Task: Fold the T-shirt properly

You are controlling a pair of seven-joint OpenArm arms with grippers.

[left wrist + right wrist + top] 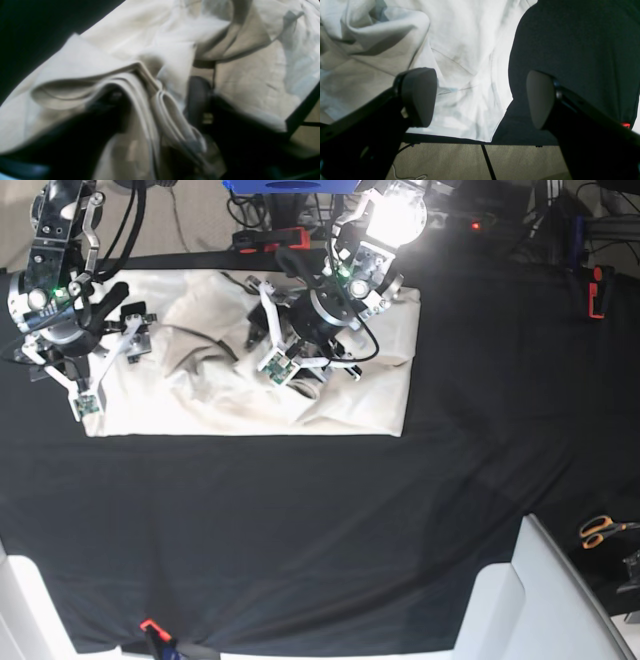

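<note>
On the black cloth (300, 530), the rumpled T-shirt (360, 395) beneath both arms.

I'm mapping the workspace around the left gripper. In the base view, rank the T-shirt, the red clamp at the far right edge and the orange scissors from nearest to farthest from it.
From the left gripper:
1. T-shirt, directly beneath it.
2. Red clamp, far right at the table edge.
3. Orange scissors, lower right, beyond the black cloth.

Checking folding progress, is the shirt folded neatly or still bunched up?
Bunched, not neatly folded. The shirt lies on the black cloth with rumpled ridges in its middle; the left wrist view shows loose layered folds.
</note>
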